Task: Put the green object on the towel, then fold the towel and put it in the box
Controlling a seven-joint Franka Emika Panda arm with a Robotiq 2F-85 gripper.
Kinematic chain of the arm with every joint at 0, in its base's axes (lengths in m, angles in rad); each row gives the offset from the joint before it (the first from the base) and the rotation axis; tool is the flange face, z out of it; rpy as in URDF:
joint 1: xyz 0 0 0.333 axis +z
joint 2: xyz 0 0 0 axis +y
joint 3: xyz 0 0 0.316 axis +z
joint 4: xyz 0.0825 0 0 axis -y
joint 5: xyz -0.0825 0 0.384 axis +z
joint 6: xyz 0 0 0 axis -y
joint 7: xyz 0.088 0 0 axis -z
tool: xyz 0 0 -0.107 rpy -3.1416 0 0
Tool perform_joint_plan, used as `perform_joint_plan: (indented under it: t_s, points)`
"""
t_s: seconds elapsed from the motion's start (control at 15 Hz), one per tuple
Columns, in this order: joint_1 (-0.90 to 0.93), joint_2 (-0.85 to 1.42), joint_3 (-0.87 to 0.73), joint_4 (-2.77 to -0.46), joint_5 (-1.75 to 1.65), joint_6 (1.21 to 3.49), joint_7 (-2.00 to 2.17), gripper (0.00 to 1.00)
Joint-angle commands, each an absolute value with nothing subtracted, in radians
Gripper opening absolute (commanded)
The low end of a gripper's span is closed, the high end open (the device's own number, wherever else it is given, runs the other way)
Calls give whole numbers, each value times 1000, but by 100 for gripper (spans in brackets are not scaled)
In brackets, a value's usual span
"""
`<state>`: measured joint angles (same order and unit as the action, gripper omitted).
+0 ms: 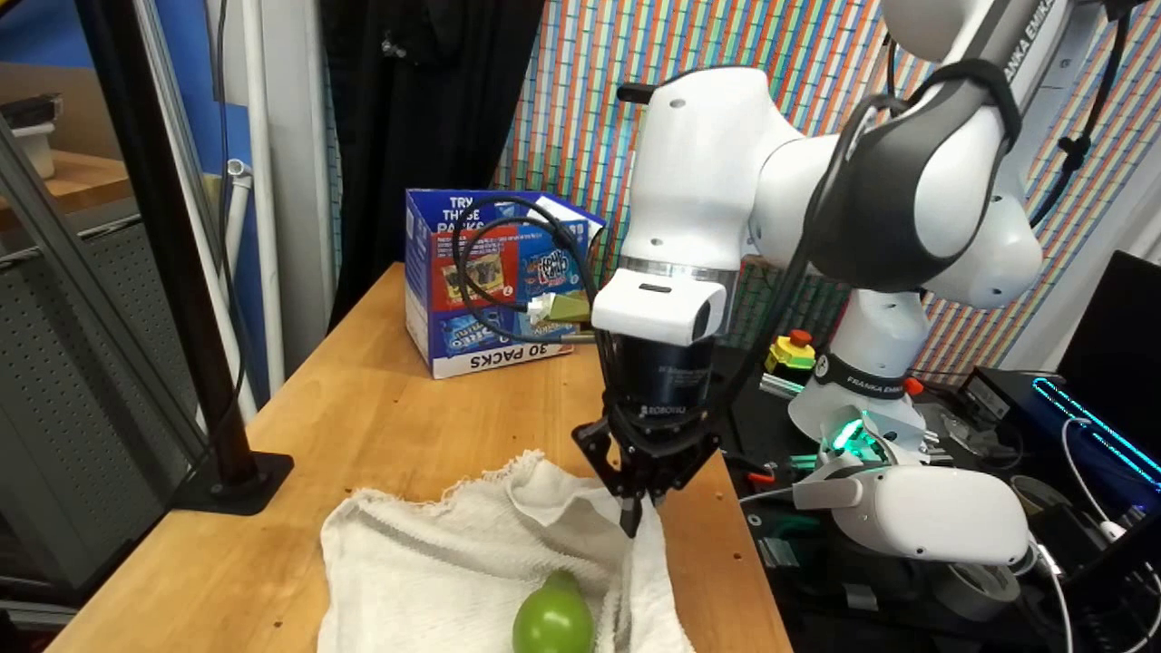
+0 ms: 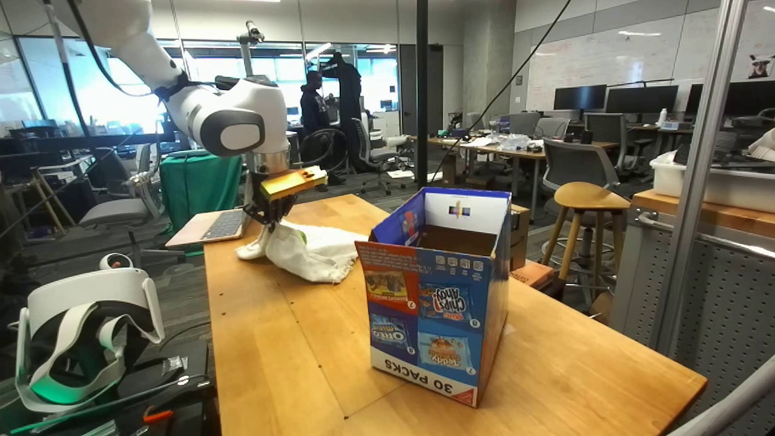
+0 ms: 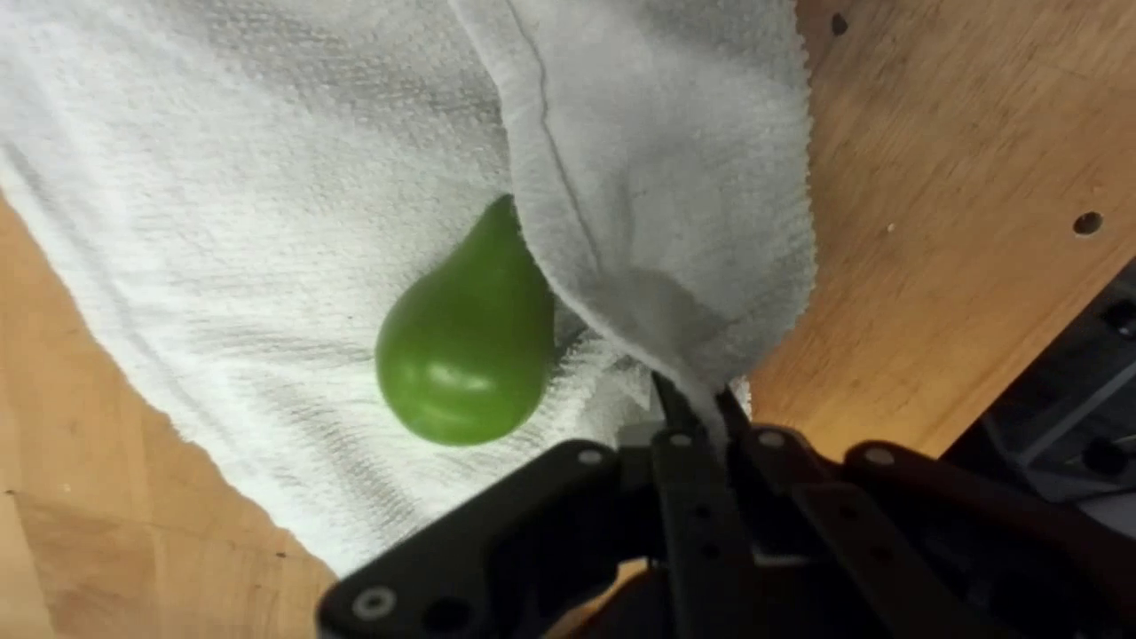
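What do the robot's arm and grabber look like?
The robot has a smooth, rounded, shiny white arm with a dark grey, curved joint cover. Thick black cables run along it. A black band around its white base has pale FRANKA EMIKA lettering. Its black, angular gripper has hinged links and slim fingers.

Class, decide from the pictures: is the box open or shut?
Open: in an exterior view, the box shows its inner walls, with nothing across the top.

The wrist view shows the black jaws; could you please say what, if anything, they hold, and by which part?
The off-white cloth towel, pinched by a gathered bit of its hemmed edge.
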<state>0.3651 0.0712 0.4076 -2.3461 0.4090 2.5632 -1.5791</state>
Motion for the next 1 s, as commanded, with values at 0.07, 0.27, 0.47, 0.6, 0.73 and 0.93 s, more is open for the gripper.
perform_joint_plan:
  t_s: [0.07, 0.27, 0.47, 0.6, 0.73, 0.93]
  points:
    - [360, 27, 409, -2252, 436, 2418, -1556, 5]
    - [375, 70, 417, -2176, 450, 2317, -1563, 5]
    - [388, 111, 430, -2119, 457, 2274, -1558, 5]
    - [390, 147, 437, -2075, 446, 2272, -1552, 6]
    - [390, 188, 442, -2025, 426, 2276, -1532, 5]
    - [390, 256, 440, -1954, 395, 2284, -1483, 5]
